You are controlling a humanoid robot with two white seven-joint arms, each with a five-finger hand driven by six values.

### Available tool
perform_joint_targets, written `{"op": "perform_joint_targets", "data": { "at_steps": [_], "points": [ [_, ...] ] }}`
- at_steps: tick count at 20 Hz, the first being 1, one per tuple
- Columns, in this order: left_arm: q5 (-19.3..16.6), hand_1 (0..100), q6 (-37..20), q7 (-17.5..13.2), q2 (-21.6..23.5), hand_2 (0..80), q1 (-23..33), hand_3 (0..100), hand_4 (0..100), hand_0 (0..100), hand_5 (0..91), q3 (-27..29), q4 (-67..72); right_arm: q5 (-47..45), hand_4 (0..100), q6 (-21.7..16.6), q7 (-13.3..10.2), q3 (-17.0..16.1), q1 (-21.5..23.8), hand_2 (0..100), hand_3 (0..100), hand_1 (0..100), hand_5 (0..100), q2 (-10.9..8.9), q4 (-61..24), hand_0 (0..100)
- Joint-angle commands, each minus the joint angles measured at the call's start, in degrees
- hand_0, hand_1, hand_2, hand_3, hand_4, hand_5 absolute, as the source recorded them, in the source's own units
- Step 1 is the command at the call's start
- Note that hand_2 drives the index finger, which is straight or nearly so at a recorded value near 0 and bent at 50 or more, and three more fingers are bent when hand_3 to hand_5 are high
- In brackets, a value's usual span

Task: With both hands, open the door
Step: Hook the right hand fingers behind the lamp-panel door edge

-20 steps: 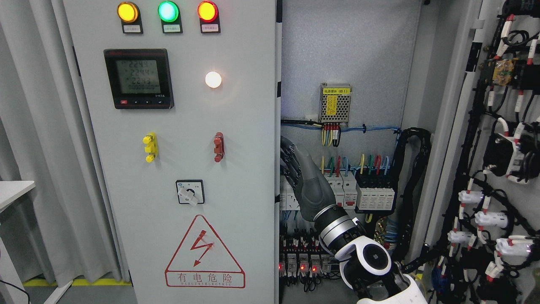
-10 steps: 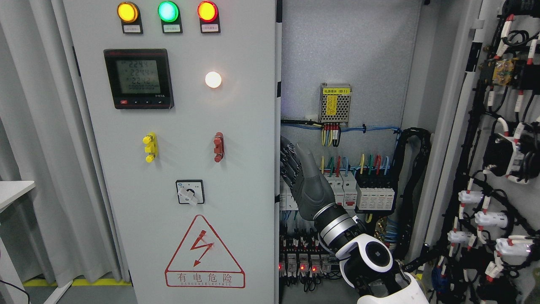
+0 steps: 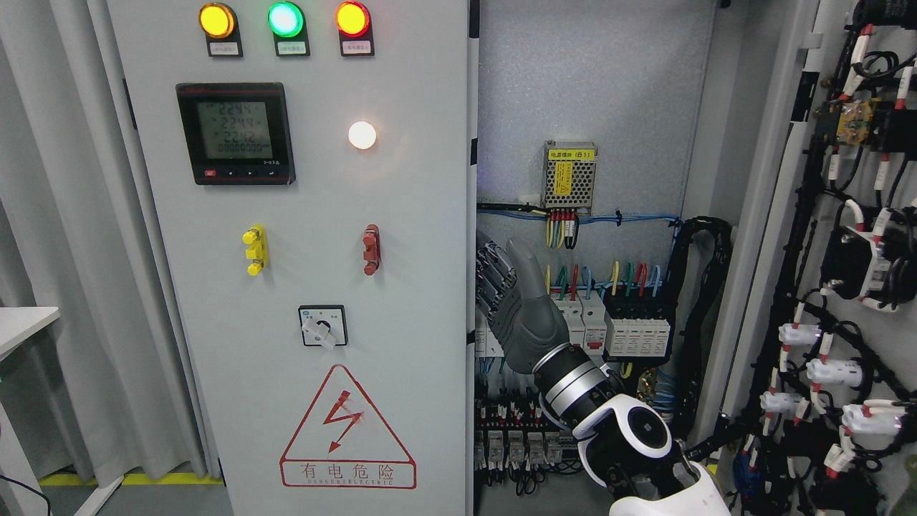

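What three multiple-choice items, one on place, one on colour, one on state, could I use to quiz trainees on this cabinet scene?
1. Where is the robot's grey right hand?
A. On the black rotary switch
B. At the right edge of the closed grey left door, in front of the open compartment
C. On the white desk corner

2. Which colours, left to right, are the three round lamps on top of the grey left door?
A. Amber, green, red
B. Red, green, blue
C. Green, amber, white

3. What state is the right compartment in?
A. Shut
B. Open, wiring exposed
C. Covered by the curtain

Answers: 1 B, the hand sits beside the door's edge. 2 A, amber lamp, green lamp, red lamp. 3 B, the white breaker row is visible.
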Motion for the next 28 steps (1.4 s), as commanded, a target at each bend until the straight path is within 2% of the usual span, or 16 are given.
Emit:
{"op": "perform_joint_targets", "data": {
  "at_steps": [1, 3, 6, 14, 16, 24, 28],
  "points": [
    [0.0, 0, 0.0, 0.0, 0.3, 2.7, 0.0, 3, 4, 30, 0.0, 0.0, 0.0, -2.7, 0, 0.1, 0.3, -1.3, 0.1, 0, 0, 0, 0, 0.00, 0.8, 22],
    [0.0, 0, 0.0, 0.0, 0.3, 2.7, 0.0, 3, 4, 30, 0.0, 0.0, 0.0, -3.2, 0, 0.5, 0.4, -1.2, 0.1, 0, 0, 0, 0, 0.00, 0.8, 22],
    [0.0, 0, 0.0, 0.0, 0.3, 2.7, 0.0, 3, 4, 30, 0.0, 0.0, 0.0, -3.5, 0, 1.7, 2.0, -1.3, 0.1, 0, 0, 0, 0, 0.00, 0.8, 22],
    [0.0, 0, 0.0, 0.0, 0.3, 2.7, 0.0, 3, 4, 30, 0.0, 0.0, 0.0, -4.6, 0, 2.1, 2.7, -2.1, 0.1, 0, 0, 0, 0, 0.00, 1.5, 22],
    [0.0, 0, 0.0, 0.0, 0.3, 2.7, 0.0, 3, 4, 30, 0.0, 0.0, 0.0, -5.0, 0, 3.2, 4.2, -2.1, -0.2, 0, 0, 0, 0, 0.00, 1.7, 22],
    [0.0, 0, 0.0, 0.0, 0.3, 2.7, 0.0, 3, 4, 30, 0.0, 0.0, 0.0, -5.1, 0, 3.9, 6.6, -2.1, -0.8, 0, 0, 0, 0, 0.00, 1.9, 22],
    [0.0, 0, 0.0, 0.0, 0.3, 2.7, 0.0, 3, 4, 30, 0.0, 0.0, 0.0, -5.1, 0, 4.1, 6.8, -2.2, -0.8, 0, 0, 0, 0, 0.00, 1.6, 22]
  ]
}}
